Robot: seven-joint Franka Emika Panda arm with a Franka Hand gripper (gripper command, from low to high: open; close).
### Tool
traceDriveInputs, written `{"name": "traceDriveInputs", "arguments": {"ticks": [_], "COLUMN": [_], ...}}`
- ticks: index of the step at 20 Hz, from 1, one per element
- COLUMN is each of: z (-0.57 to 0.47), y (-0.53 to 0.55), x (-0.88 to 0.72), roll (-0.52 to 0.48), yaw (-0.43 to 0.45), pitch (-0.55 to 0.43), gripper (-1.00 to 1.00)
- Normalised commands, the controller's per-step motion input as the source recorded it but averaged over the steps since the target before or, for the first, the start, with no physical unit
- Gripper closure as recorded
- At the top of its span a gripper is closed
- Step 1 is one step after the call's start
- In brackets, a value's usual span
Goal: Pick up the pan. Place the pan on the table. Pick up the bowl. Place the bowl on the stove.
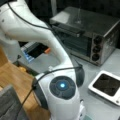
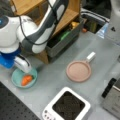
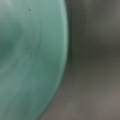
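Note:
The salmon-pink pan lies flat on the light-grey table, its white handle pointing to a front view's upper right. The teal bowl sits on the table at a front view's left, with an orange piece inside it. My gripper is down at the bowl's far rim, touching or nearly touching it. In the wrist view the bowl fills the left side from very close, and no fingers show there. The stove is bare, and it also shows at a front view's right.
A silver toaster oven stands behind the stove, and its corner shows again. A wooden shelf with a grey bin of items stands behind the pan. My arm's white links block much of a front view.

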Motion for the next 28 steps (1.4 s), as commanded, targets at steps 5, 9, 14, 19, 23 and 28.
{"name": "traceDriveInputs", "arguments": {"ticks": [5, 9, 14, 19, 23, 28], "z": [-0.17, -0.19, -0.26, -0.18, -0.11, -0.06], "y": [0.10, 0.12, 0.00, -0.10, -0.14, -0.14], "x": [-0.25, -0.20, -0.16, -0.13, -0.10, -0.12], "roll": [0.060, 0.051, 0.052, 0.062, 0.083, 0.103], "yaw": [0.050, 0.046, 0.080, 0.104, 0.105, 0.095], "pitch": [-0.224, -0.234, -0.234, -0.193, -0.154, -0.127], "gripper": [-1.00, -1.00, -1.00, -1.00, -1.00, 1.00]}}
